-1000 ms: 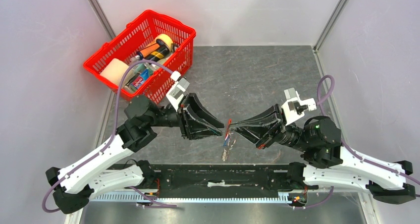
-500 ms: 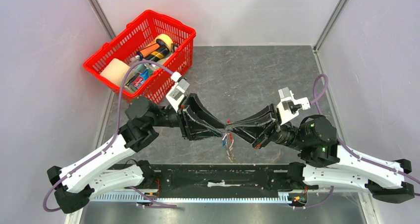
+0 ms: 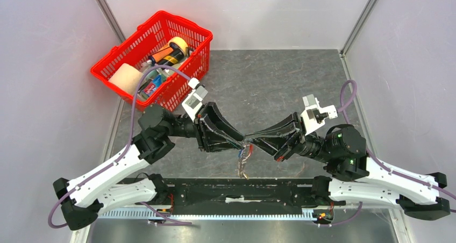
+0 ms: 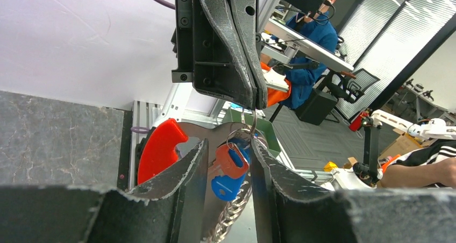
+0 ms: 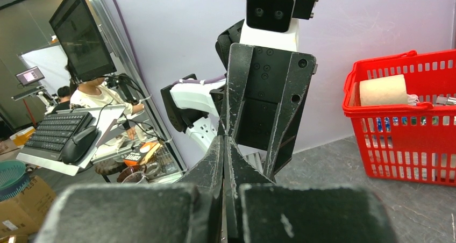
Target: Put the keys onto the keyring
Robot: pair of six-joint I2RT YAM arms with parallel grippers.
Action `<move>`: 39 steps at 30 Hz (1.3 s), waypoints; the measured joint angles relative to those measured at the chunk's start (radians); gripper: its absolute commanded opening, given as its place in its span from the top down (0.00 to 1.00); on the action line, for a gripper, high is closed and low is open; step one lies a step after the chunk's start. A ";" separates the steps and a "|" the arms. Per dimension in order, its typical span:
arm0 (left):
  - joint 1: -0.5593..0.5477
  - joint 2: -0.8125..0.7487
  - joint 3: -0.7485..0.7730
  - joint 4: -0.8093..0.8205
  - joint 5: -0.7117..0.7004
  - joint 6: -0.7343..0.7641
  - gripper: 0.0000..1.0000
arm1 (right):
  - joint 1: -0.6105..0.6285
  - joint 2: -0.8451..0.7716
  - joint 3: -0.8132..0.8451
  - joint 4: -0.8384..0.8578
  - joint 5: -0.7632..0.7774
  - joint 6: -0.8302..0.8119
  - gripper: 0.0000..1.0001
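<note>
My right gripper [image 3: 251,141] is shut on a thin silvery ring [image 4: 246,129]. The keyring bundle [image 3: 244,157] hangs from the ring over the table's near middle. In the left wrist view the blue-headed key [image 4: 228,185] hangs on the ring behind an orange-red key head [image 4: 232,159], with a silvery chain [image 4: 228,221] below. A red crescent piece [image 4: 158,149] shows left of them, partly hidden. My left gripper [image 4: 228,142] is open, with one finger on each side of the two key heads. In the right wrist view the right gripper [image 5: 223,138] has its jaws pressed together.
A red basket [image 3: 177,25] with tape, a sponge and other items stands at the back left and also shows in the right wrist view [image 5: 400,111]. Grey walls enclose the table. The black base rail [image 3: 231,192] runs along the near edge.
My right gripper moved left with the hanging bundle until the two grippers' tips met. The key heads now sit between my left fingers. The chain swung slightly.
</note>
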 measured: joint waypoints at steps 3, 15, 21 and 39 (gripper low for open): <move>0.000 0.000 0.000 0.011 0.008 -0.004 0.61 | 0.000 0.000 0.002 0.000 -0.001 0.000 1.00; 0.000 0.024 -0.004 0.073 0.039 -0.035 0.67 | 0.000 0.011 0.002 0.000 -0.008 0.004 1.00; 0.000 0.025 -0.006 0.085 0.048 -0.042 0.69 | 0.000 0.012 0.002 0.000 -0.008 0.004 1.00; 0.000 0.012 -0.019 0.082 0.050 -0.042 0.72 | 0.000 0.011 0.002 0.000 -0.008 0.007 1.00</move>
